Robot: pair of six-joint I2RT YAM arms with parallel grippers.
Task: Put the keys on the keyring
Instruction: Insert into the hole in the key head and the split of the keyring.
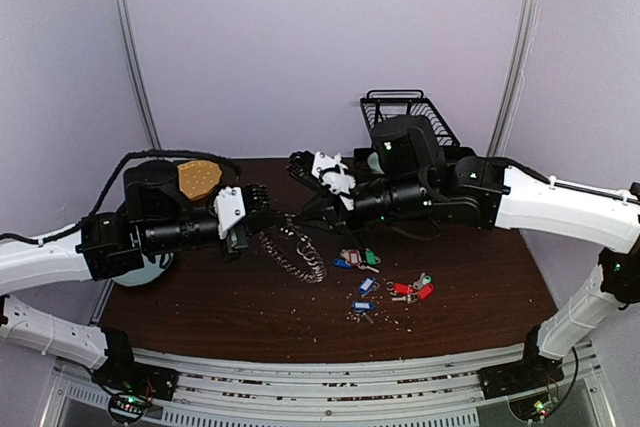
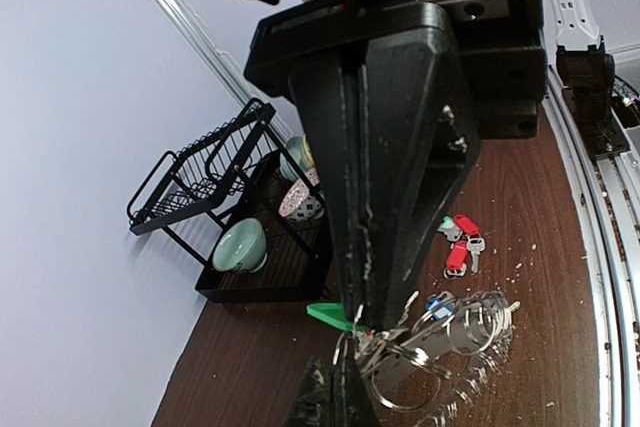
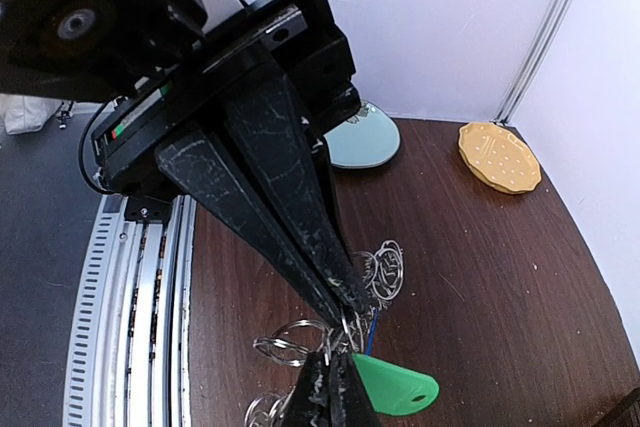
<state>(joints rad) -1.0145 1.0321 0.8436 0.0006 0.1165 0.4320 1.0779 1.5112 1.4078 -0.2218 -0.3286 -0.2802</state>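
Both the left pincer (image 1: 270,211) and the right pincer (image 1: 297,209) are squeezing fully shut, tip to tip, in a tangle of small rings, so any pull apart is risking the green-tagged key (image 3: 395,383) slipping free before it is threading on; which pincer is pinching what I cannot tell. The keyring (image 1: 300,252) is hanging from those tips and trailing toward 5 o'clock onto the worktop (image 1: 200,297), with the other keys (image 1: 352,258) lying loose at 4 o'clock.
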